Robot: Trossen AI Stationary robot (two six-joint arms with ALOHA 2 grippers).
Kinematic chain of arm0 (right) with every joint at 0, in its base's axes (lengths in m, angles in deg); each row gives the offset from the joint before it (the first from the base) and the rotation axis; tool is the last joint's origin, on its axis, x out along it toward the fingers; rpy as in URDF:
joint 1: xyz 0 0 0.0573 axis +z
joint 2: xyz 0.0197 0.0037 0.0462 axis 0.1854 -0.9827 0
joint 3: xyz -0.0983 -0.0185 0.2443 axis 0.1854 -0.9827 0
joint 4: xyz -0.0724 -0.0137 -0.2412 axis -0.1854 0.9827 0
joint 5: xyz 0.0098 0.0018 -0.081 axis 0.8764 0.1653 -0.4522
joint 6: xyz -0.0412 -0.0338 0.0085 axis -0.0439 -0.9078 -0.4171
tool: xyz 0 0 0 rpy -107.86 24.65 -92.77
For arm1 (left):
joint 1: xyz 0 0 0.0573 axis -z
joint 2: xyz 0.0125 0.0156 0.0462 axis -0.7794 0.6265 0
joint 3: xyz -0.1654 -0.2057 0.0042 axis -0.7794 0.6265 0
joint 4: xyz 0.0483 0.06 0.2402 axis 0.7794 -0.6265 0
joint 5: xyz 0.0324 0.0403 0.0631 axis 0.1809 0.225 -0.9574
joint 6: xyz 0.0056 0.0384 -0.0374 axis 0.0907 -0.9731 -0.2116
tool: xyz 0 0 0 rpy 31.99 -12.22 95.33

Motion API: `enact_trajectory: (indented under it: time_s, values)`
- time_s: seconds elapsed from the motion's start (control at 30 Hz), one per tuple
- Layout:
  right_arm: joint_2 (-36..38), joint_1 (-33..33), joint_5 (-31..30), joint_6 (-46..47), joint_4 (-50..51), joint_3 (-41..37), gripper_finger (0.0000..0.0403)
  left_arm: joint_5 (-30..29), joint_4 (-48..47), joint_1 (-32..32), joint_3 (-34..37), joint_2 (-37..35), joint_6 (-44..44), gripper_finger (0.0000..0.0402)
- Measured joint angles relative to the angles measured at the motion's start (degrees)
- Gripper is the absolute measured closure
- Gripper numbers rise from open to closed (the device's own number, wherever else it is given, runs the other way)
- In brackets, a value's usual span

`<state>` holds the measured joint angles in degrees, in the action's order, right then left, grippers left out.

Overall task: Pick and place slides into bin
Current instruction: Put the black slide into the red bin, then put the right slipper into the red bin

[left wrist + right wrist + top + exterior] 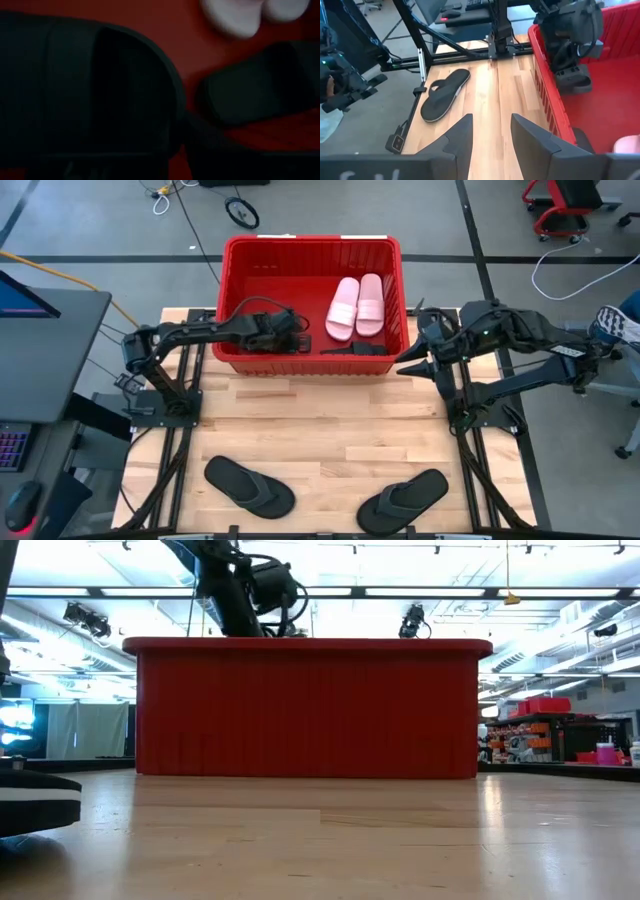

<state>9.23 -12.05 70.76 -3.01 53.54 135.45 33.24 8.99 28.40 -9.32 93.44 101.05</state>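
The red bin point(310, 248) stands at the table's far middle. Two pale pink slides point(357, 305) lie side by side on its floor at the right. A black slide point(357, 350) lies by the bin's near wall. My left gripper point(293, 340) reaches into the bin at its near left, right over another black slide point(575, 80), which fills about the left half of the left wrist view point(90, 90). Whether it touches that slide does not show. My right gripper point(405, 367) is open and empty above the table, beside the bin's near right corner. Two black flip-flops point(250, 485) point(405, 500) lie flat near the table's near edge.
The bin's tall ribbed wall point(305, 710) stands between the table top and the slides inside. Bare wood point(320, 430) lies between the bin and the flip-flops. Both arm bases with their dark frames point(165, 405) point(480, 415) stand at the table's left and right sides.
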Motion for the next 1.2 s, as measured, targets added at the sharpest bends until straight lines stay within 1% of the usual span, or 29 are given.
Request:
enact_trajectory:
  time_s: [0.07, 0.13, 0.33, 0.5, 0.63, 0.77, 0.87, 0.93, 1.0, 1.1, 1.2]
  values:
    - [0.00, 0.00, -0.02, 0.21, 0.96, 0.00, 0.0264, 0.04, 3.43, -0.75, 0.59, -0.16, 0.21, 0.0334]
    - [0.00, 0.01, -0.02, 0.36, 1.07, 0.00, 0.0264, 0.89, 3.26, -1.86, 0.71, -0.18, 0.39, 0.0315]
    - [0.02, 0.02, 0.00, 0.42, 1.08, 0.00, 0.0264, 7.38, 4.74, -4.73, 0.75, -0.18, 1.47, 0.0244]
    - [0.02, 0.00, -0.04, 0.39, 1.07, 0.00, 0.0264, 8.21, 6.46, -5.21, 0.75, -0.18, 2.45, 0.0197]
    - [0.02, 0.00, -0.07, 0.31, 1.07, 0.00, 0.0264, 8.40, 12.03, -5.17, 0.75, -0.21, 2.94, 0.0184]
    - [0.02, -0.02, -0.34, -0.62, 1.08, 0.00, 0.0264, 8.66, 21.41, -5.17, -0.57, -0.21, 0.80, 0.0191]
    - [0.03, 0.00, -0.04, 0.22, 3.17, 0.00, 0.0264, 10.46, 24.15, -5.19, -5.73, -0.22, -5.66, 0.0205]
    - [0.04, 0.02, 1.93, 2.57, 7.35, 0.00, 0.0264, 11.40, 23.87, -4.87, -10.40, -0.25, -10.91, 0.0215]
    - [0.04, 0.04, 5.20, 7.86, 12.58, -0.02, 0.0264, 12.08, 23.77, -4.04, -15.65, -0.25, -16.10, 0.0224]
    - [0.23, 0.97, 10.71, 17.40, 18.32, -2.27, 0.0264, 13.01, 23.70, -2.14, -23.93, -0.29, -25.22, 0.0235]
    - [0.22, 4.76, 13.89, 22.93, 19.76, -6.39, 0.0264, 13.65, 19.93, 0.07, -31.96, -0.29, -32.88, 0.0242]
